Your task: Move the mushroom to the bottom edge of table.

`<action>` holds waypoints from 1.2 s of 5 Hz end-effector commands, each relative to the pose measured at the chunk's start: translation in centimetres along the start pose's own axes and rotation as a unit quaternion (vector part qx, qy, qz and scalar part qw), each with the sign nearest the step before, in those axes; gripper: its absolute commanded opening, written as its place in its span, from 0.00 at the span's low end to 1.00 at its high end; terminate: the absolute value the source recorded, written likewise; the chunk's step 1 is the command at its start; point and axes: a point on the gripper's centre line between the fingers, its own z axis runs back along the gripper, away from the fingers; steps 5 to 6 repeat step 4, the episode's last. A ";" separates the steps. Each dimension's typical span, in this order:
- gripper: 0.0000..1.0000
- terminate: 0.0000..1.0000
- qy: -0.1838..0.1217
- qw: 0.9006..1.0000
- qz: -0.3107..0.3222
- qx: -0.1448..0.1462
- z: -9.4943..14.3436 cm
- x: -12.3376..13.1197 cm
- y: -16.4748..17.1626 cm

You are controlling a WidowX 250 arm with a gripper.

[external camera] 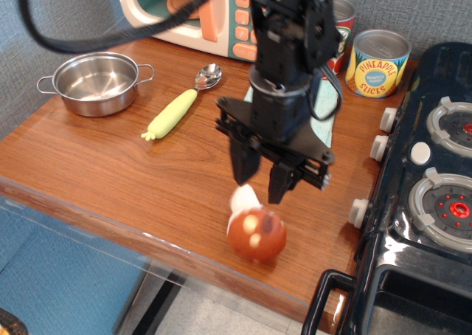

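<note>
The mushroom [255, 230] is lying tipped over by the table's [147, 195] near edge, right under the gripper [262, 180], which is spread open and empty.

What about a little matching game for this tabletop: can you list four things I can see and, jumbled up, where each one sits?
Things:
1. mushroom
2. steel pot
3. pineapple can
4. spoon

Places:
A. back of the table, next to the black stove
B. near the front edge, below the open gripper
C. far left of the table
D. between the pot and the blue cloth

Pairs: 1-B, 2-C, 3-A, 4-D
</note>
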 end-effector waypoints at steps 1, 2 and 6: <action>1.00 0.00 -0.029 1.000 0.010 0.004 2.0 -0.2 0.9; 1.00 0.00 -0.029 1.000 0.010 0.004 2.0 -0.2 0.9; 1.00 1.00 -0.029 1.000 0.010 0.004 2.0 -0.2 0.9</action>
